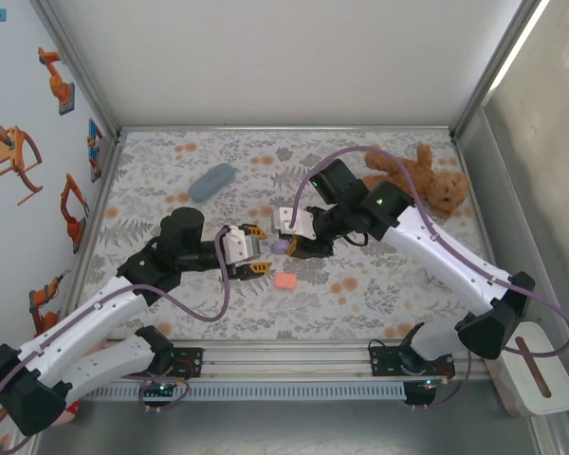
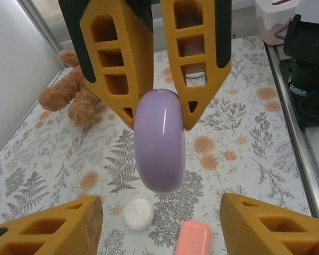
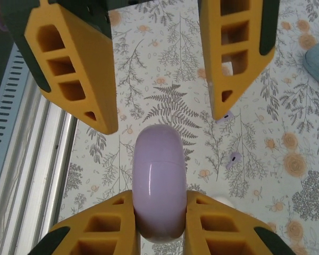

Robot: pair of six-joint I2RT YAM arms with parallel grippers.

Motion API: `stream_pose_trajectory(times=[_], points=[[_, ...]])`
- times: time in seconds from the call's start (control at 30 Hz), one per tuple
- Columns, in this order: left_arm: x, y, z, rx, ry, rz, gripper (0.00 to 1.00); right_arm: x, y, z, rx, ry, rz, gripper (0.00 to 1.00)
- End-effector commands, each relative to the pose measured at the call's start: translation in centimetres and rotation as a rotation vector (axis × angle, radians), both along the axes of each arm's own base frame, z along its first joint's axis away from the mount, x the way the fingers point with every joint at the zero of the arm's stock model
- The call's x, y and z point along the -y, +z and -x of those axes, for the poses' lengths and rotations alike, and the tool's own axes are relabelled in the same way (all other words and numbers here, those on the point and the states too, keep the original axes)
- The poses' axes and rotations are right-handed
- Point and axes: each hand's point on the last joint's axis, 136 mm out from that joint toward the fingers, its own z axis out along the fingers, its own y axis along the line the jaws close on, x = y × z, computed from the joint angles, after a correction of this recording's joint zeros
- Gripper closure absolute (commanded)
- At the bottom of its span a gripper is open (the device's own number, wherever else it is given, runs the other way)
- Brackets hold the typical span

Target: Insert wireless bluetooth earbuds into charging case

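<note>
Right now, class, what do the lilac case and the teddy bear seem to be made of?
The lilac case: probably hard plastic, smooth and glossy, with a bright streak of light down it. The teddy bear: plush fabric, matte, its brown outline fuzzy.

lab enclosure: aluminium frame (image 1: pixel 83 74), white panels (image 1: pixel 284 57)

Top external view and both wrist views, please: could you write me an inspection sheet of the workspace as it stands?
Surface: floral cloth, lying flat.
Job's things: lilac case held above the cloth; lilac earbuds lying loose on it.
Clutter: salmon case, blue-grey case, white round piece, teddy bear at the far right.
Grippers: right gripper shut on the lilac case; left gripper open, facing it, not touching.
Cables: purple cables loop along both arms.
Surroundings: white walls, robot stickers on the left, white bin outside at the right.
</note>
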Motion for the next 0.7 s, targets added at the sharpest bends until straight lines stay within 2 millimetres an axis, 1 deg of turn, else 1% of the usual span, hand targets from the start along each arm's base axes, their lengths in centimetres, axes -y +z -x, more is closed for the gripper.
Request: stream_pose_trajectory(times=[0.0,0.13,0.3,0.67], points=[[0.74,2.12,-0.01,0.044,-0.029,0.055,0.43,-0.86,0.97,0.86,-0.023,0.038,-0.045,0.83],[1.03,2.07,0.1,0.03,-0.039,0.058,0.49,-1.15,0.9,0.91,-0.023,0.037,-0.054,0.83],[1.16,1.95,0.22,0.013,-0.05,0.052,0.55,-1.32,0.81,0.68,-0.02,0.028,-0.049,0.83],[1.51,2.25,0.54,0.0,-0.074,0.051,0.62,-1.29,0.07,0.12,0.0,0.007,0.01,0.83]])
